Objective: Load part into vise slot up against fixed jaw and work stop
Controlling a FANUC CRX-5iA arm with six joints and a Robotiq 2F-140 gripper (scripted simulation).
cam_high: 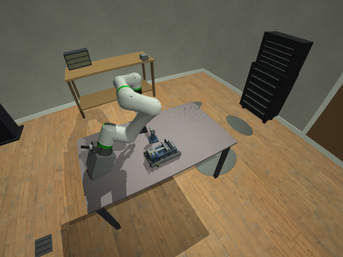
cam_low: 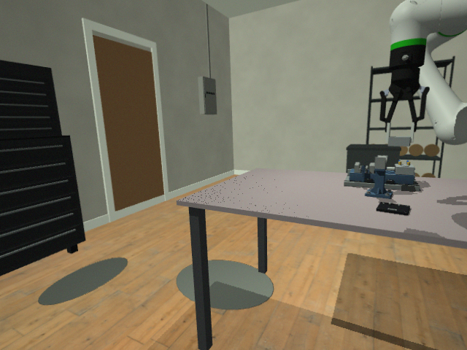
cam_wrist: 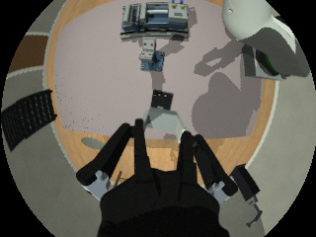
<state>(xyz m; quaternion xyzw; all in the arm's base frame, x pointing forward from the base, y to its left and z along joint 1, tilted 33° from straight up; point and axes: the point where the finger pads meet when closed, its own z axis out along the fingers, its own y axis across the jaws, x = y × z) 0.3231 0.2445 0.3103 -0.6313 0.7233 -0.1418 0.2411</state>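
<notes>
Pale lilac-grey bench (cam_low: 286,192), dark speckles at 1 corner. White jointed arm (cam_high: 138,106) with green bands. Black claw (cam_low: 400,126) grips pale grey block (cam_low: 398,141). Blue-and-grey vise (cam_high: 162,152); blue V-block (cam_low: 378,186); black flat infeed plate (cam_low: 392,208).
</notes>
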